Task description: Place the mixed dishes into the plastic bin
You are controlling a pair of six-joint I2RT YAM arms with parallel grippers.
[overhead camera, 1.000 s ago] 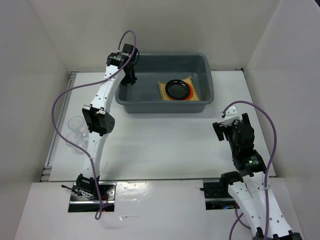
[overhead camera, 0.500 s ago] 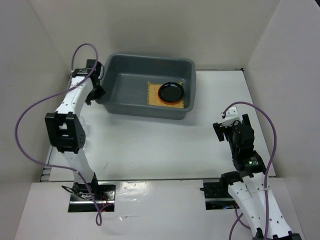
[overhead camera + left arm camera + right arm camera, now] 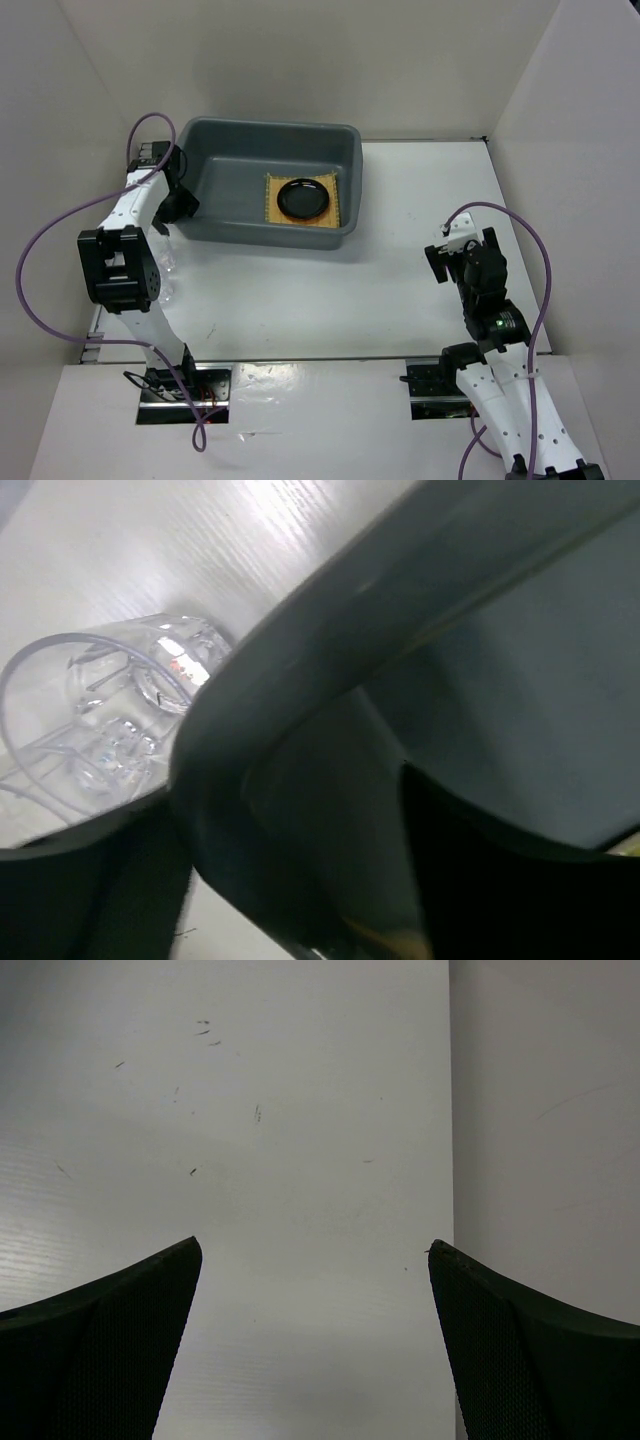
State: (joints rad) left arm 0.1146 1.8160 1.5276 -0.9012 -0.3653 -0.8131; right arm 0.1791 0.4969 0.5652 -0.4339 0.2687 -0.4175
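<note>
The grey plastic bin [image 3: 268, 127] stands at the far left of the table. Inside it the black plate [image 3: 303, 198] lies on the tan bamboo mat [image 3: 270, 207]; the orange plate is hidden under the black one. My left gripper [image 3: 177, 203] is open around the bin's left rim, which fills the left wrist view [image 3: 400, 610], with one finger [image 3: 90, 890] outside the wall and the other inside. Clear glasses [image 3: 110, 710] stand on the table just outside the bin, faint in the top view [image 3: 166, 272]. My right gripper [image 3: 446, 258] is open and empty.
White walls close in the table on the left, back and right. The right wrist view shows only bare white table between the open fingers [image 3: 110, 1310] and the right wall's foot [image 3: 540, 1110]. The left arm's purple cable [image 3: 40, 250] loops out to the left.
The bin has slid left across the table, with the mat and plates in it, pulled by my left gripper on its left rim. The right arm has not moved.
</note>
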